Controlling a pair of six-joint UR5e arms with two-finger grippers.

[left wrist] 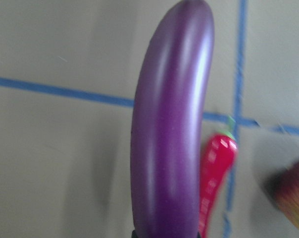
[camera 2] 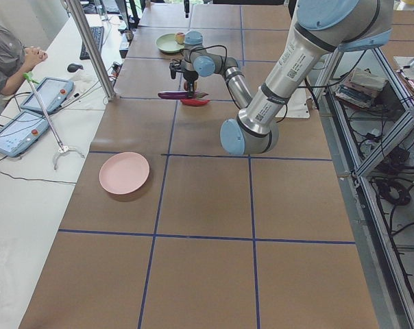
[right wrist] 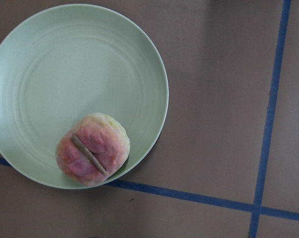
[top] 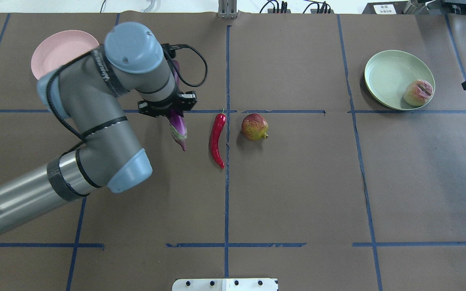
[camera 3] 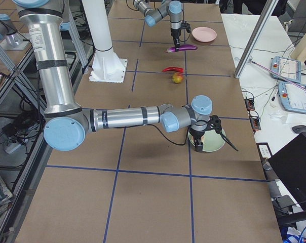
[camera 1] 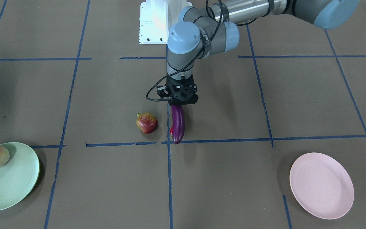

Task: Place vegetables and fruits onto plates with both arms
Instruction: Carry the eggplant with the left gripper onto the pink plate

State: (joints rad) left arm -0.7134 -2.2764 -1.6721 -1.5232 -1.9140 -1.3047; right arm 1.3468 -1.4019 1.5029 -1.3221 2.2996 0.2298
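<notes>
My left gripper (camera 1: 179, 102) is shut on the cap end of the purple eggplant (camera 1: 178, 124) and holds it lengthwise above the table; the eggplant fills the left wrist view (left wrist: 169, 129). The red chili pepper (top: 217, 139) lies on the table beside it, and the pomegranate (top: 254, 126) sits just past the chili. The peach (top: 418, 93) rests on the mint green plate (top: 386, 76). The pink plate (camera 1: 321, 186) holds nothing. My right gripper (camera 3: 202, 142) hovers over the green plate; I cannot tell whether it is open or shut.
Blue tape lines cross the brown table cover. The white base block (camera 1: 152, 22) stands at the robot's side. My left arm's elbow (top: 91, 121) hangs over the table well behind the pink plate in the front view.
</notes>
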